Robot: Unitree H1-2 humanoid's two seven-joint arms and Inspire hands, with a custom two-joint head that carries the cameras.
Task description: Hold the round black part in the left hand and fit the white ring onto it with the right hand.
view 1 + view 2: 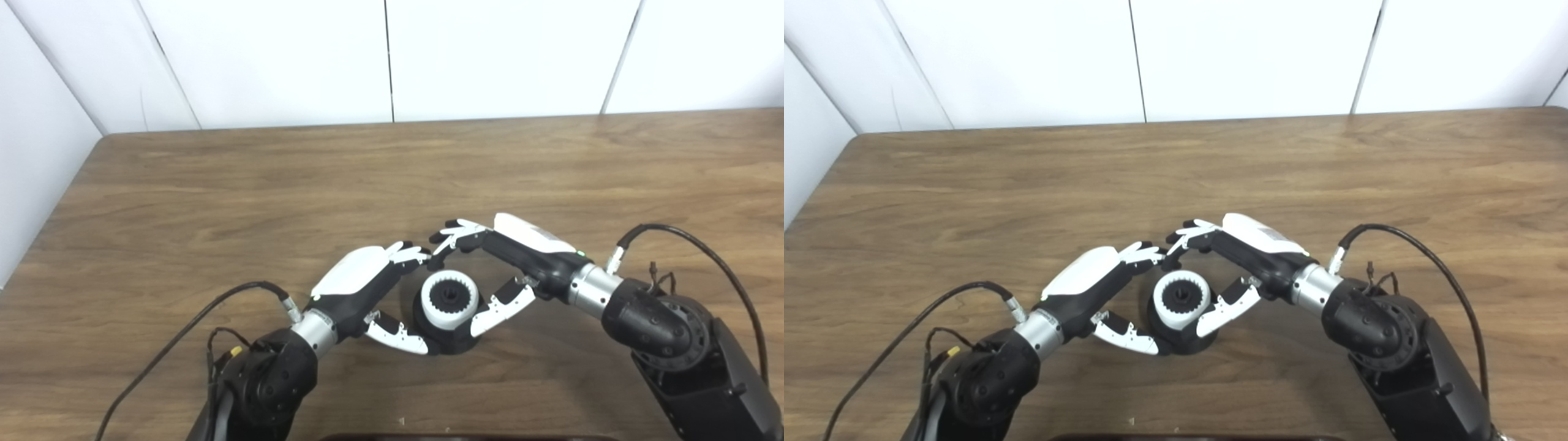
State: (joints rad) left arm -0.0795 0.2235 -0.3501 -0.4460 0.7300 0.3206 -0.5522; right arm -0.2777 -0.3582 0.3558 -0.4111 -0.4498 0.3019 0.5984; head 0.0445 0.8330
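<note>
The round black part stands on the table near its front edge. The white ring, with a toothed black bore, sits on top of it. My left hand wraps around the part from the left, thumb against the base at the front and fingers curled behind it. My right hand comes in from the right, with its thumb against the ring's right side and its fingers curved over the back of the ring. The fingertips of both hands nearly meet behind the part.
The wooden table stretches to a white wall at the back, and its left edge runs diagonally. Black cables loop from both wrists. A dark object's edge shows at the bottom of the picture.
</note>
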